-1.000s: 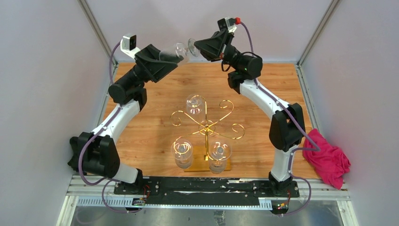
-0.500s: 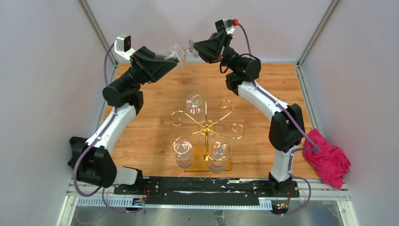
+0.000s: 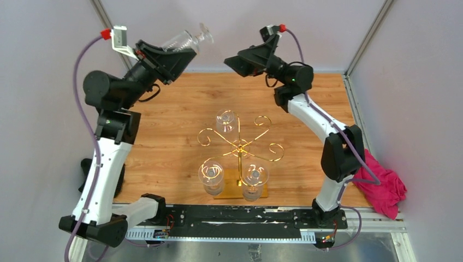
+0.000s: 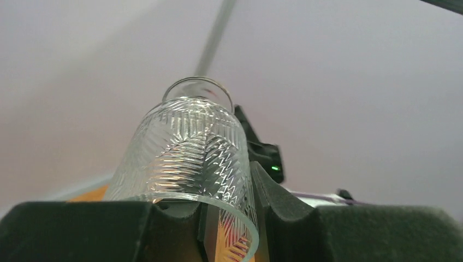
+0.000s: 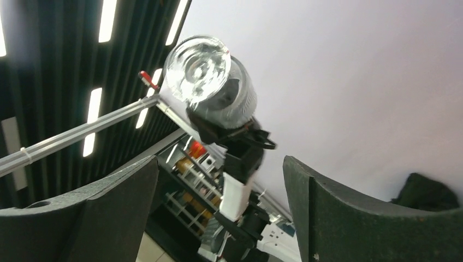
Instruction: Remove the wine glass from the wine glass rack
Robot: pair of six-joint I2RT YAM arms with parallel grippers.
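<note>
The wine glass (image 3: 185,41) was seen clear of the wine glass rack (image 3: 240,146), held high in the upper left of the overhead view. It was clamped by one wall of its ribbed bowl by the left gripper (image 3: 176,53), whose pads (image 4: 284,207) were pressed against the glass wall on both sides in the left wrist view. Its long axis was tilted, with the bowl low in the jaws and the stem and foot pointed up and to the right. The right gripper (image 3: 236,63) was found right of the foot, apart from it, its jaws spread wide with nothing between them; from its own camera the glass (image 5: 210,82) was viewed foot-on. It was judged that any set-down would fall to the left arm, and that the foot would first have to be swung downward toward the table (image 3: 164,136).
</note>
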